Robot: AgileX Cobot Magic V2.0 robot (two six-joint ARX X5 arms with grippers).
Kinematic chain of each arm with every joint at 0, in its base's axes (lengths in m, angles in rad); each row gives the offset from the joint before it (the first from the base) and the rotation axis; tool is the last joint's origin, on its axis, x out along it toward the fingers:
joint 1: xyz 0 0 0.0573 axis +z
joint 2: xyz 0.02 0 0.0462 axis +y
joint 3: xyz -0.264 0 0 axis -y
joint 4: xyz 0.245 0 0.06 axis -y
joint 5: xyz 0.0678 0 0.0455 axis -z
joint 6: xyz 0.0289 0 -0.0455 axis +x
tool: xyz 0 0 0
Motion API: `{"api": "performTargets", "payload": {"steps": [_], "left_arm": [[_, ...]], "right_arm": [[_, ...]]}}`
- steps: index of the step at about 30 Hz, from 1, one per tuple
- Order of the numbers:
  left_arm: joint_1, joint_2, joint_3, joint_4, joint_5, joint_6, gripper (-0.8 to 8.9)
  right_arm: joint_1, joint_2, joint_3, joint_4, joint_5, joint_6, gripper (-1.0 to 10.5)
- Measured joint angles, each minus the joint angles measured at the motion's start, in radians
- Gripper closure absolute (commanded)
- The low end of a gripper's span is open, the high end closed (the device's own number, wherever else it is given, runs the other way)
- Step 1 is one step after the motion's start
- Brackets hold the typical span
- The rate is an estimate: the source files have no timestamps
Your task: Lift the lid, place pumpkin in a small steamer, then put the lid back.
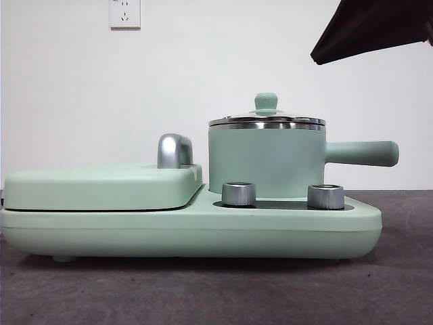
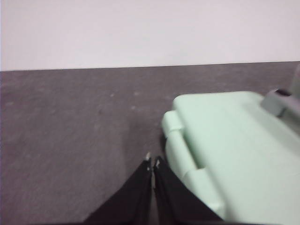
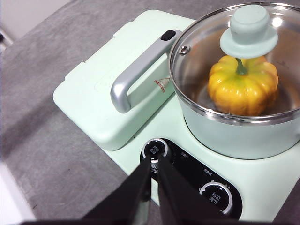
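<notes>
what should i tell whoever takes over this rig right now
Left gripper: shut, empty, over bare table beside the grill cover.
Right gripper: shut, empty, above the appliance base's front knobs, clear of the small steamer.
The pumpkin sits inside the small steamer, seen through the glass. The lid is seated on the rim.
Done: pumpkin in, lid back on.
Left: nothing apparent beyond parking the arms.
</notes>
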Motion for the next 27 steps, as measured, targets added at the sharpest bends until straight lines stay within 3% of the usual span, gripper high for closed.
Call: {"api": "performTargets", "payload": {"steps": [9, 27], "left_arm": [[0.048, -0.113, -0.167, 0.019, -0.026, 0.0, 8.07], [0.05, -0.123, -0.174, 0.039, -0.04, 0.003, 8.07]], "right_arm": [[0.0, 0.0, 0.0, 0.0, 0.0, 0.0, 9.3], [0.0, 0.0, 0.0, 0.009, 0.0, 0.0, 9.3]]}}
